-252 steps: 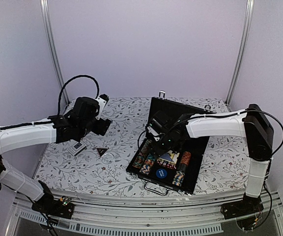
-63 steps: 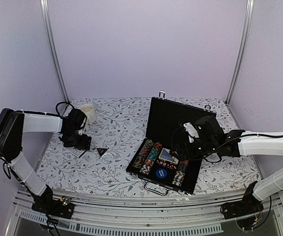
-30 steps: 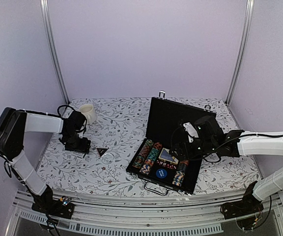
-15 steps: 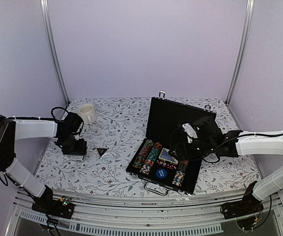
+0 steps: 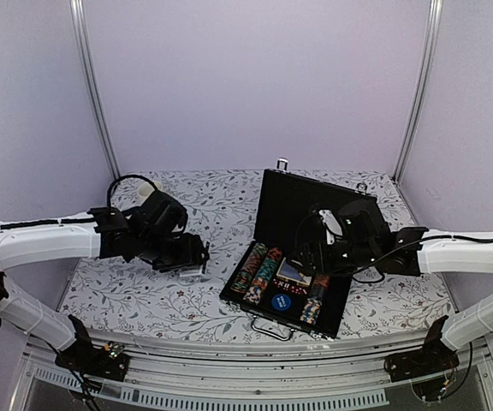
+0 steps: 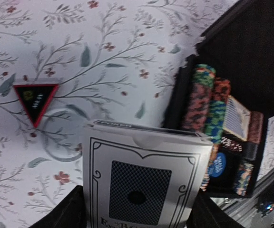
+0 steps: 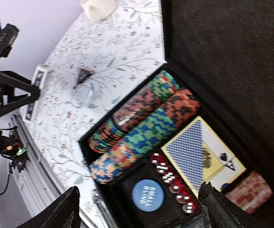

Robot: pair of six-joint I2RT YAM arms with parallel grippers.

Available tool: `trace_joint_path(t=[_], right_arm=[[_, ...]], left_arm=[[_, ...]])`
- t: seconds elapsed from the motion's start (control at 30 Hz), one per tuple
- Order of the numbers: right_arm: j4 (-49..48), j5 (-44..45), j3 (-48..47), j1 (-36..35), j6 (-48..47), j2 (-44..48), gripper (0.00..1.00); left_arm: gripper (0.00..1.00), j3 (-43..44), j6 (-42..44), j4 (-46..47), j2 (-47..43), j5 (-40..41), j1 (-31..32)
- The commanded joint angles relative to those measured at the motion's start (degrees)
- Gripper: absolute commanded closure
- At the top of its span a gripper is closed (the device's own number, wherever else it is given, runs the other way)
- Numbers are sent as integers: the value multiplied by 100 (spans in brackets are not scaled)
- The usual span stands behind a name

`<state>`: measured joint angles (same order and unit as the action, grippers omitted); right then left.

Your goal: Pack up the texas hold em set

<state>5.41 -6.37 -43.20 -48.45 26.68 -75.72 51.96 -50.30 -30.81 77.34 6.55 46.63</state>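
Card deck (image 6: 141,185) is squeezed in the left fingers (image 6: 71,213) above the counter (image 6: 103,47), likely to go into the open briefcase (image 5: 291,201), where the right fingers (image 7: 63,211) hang spread apart.

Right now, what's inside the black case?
Inside the black case are rows of colourful chips, a card deck, red dice, a blue disc and a reddish chip row. Anything beneath the cards or disc is covered.
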Motion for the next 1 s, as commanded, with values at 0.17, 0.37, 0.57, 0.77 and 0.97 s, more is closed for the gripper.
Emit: trace_joint_path(t=[0.17,0.37,0.57,0.77,0.97], right_arm=[[-1019,-53,-299,-1159,611,284,14],[-1067,120,-646,-1424,516,-145,14],[-1040,794,-1035,-1509,373,-617,20],[-1071,1538,-1251,-1517,604,-901,31],[-1360,1858,-1304,-1519,604,-970,45]], left_arm=[[38,890,-1605,2245,865,653,1155],[38,939,-1821,2791,1044,834,1372],[39,803,-2041,2966,975,1007,1546],[38,704,-2202,3134,928,1149,1660],[39,690,-2289,3324,993,1147,1731]])
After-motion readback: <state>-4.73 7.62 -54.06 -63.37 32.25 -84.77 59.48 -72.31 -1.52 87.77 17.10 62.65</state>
